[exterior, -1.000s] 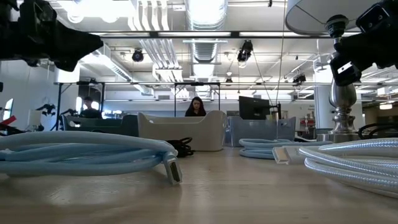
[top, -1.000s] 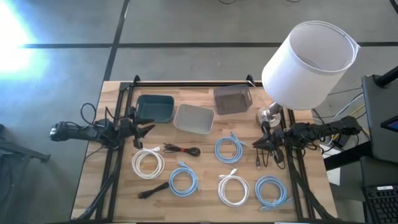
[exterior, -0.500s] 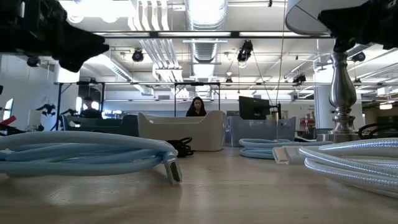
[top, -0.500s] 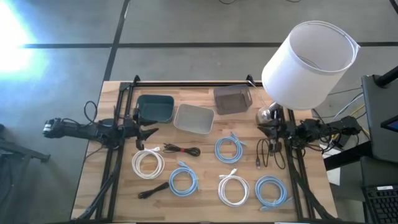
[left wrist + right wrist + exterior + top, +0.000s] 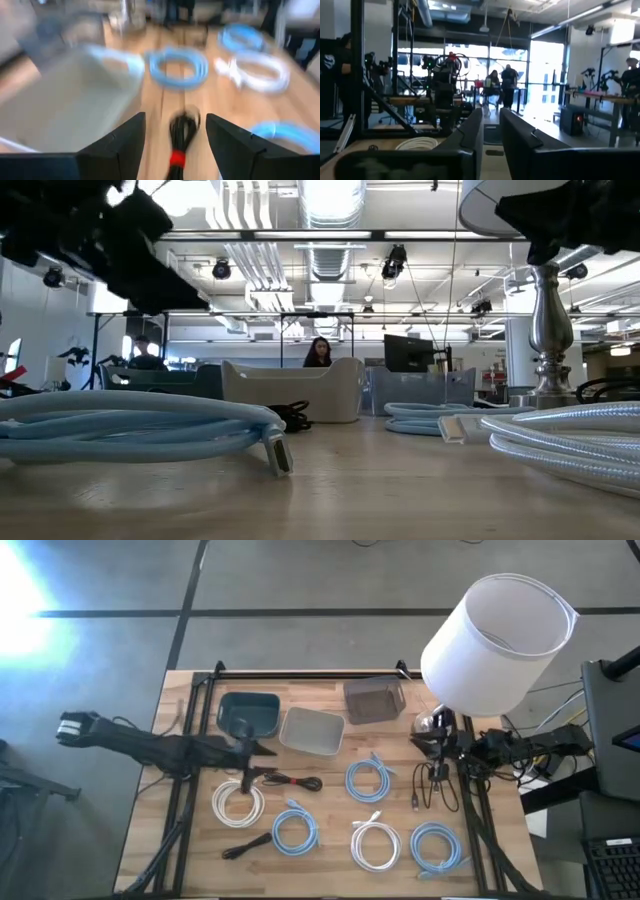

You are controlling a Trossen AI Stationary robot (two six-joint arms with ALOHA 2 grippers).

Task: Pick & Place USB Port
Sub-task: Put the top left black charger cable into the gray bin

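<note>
The left gripper (image 5: 262, 752) hovers with fingers spread above the black USB cable (image 5: 292, 780), positioned to straddle it; the cable lies on the table (image 5: 330, 805) before the white bin (image 5: 312, 730); the right gripper (image 5: 428, 745) waits near the lamp (image 5: 490, 635), fingers nearly together.

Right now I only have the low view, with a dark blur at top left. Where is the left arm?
Observer: From above, the left arm reaches over the table's left half. Its jaws are between the teal bin and the white cable coil.
Operator: Lined up on anything?
Observer: In the left wrist view, the black cable bundle with a red tie lies ahead, between its open jaws.
Operator: And the other side?
Observer: The right arm is at the table's right edge, beside the lamp base.
</note>
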